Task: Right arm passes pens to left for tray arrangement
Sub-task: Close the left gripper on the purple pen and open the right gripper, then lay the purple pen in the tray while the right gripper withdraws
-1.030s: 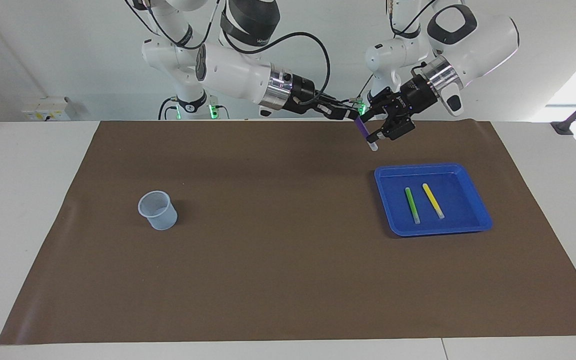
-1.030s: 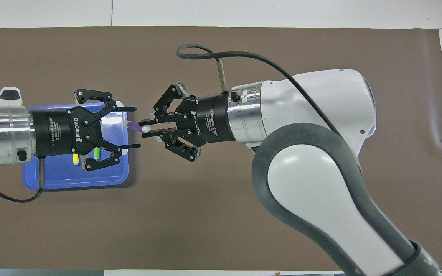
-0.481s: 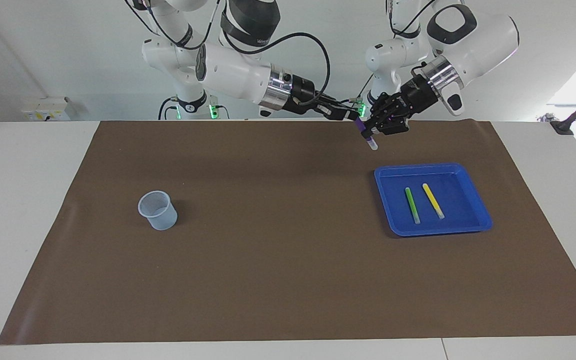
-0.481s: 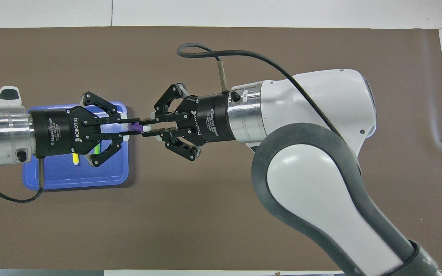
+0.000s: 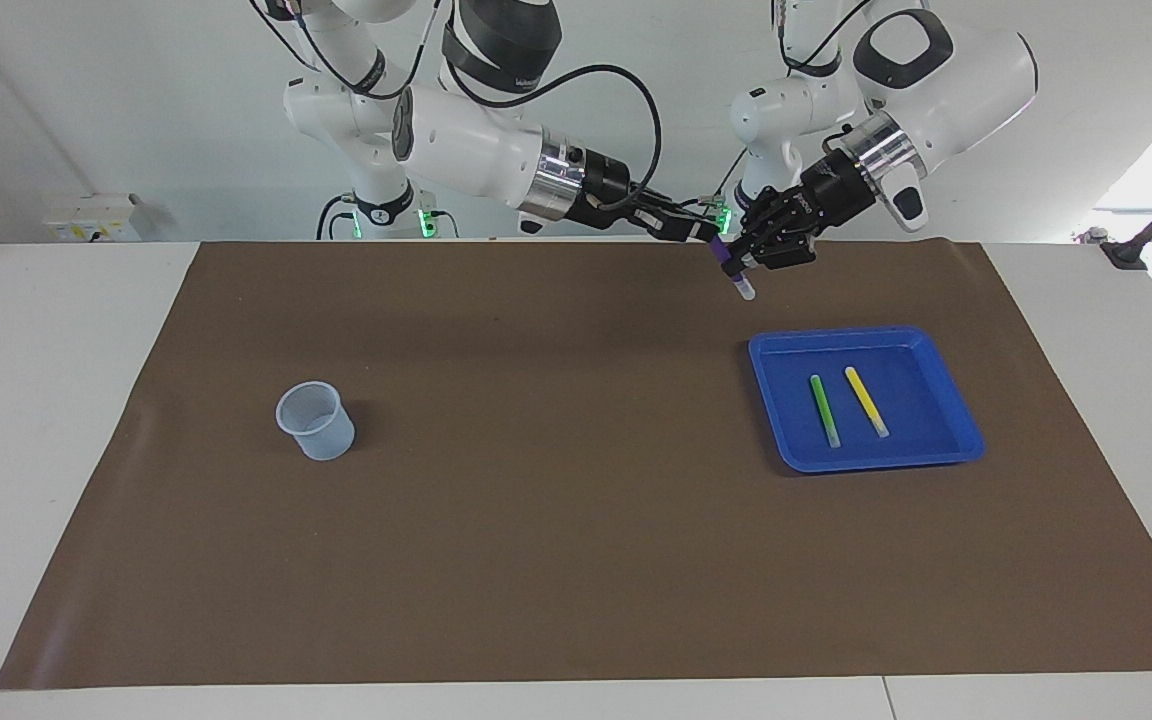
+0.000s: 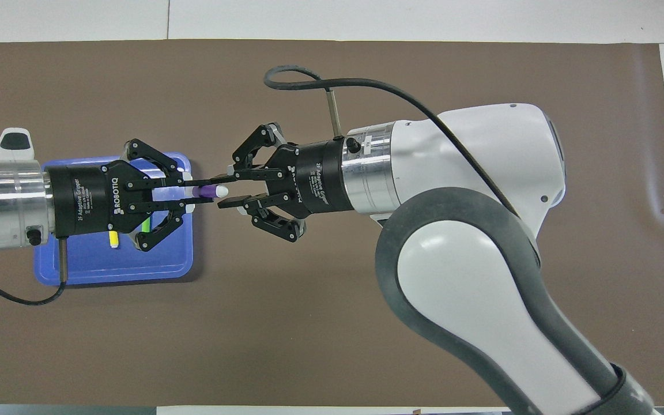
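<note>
The purple pen [image 5: 736,278] [image 6: 208,191] hangs in the air, slanted with its whitish end down, and my left gripper [image 5: 742,262] [image 6: 191,193] is shut on it. It is over the brown mat by the blue tray's [image 5: 921,395] [image 6: 107,265] edge that faces the right arm's end. My right gripper [image 5: 708,233] [image 6: 221,189] is open, its fingertips standing a little apart on either side of the pen's other end. In the tray the green pen [image 5: 823,410] [image 6: 145,225] and the yellow pen [image 5: 866,402] [image 6: 113,239] lie side by side.
A small translucent bluish cup [image 5: 316,420] stands on the brown mat [image 5: 556,520] toward the right arm's end; the right arm hides it in the overhead view. The mat covers most of the white table.
My left gripper closed on the purple pen's lower part. After that, my right gripper's fingers parted from the pen. Neither arm has shifted much.
</note>
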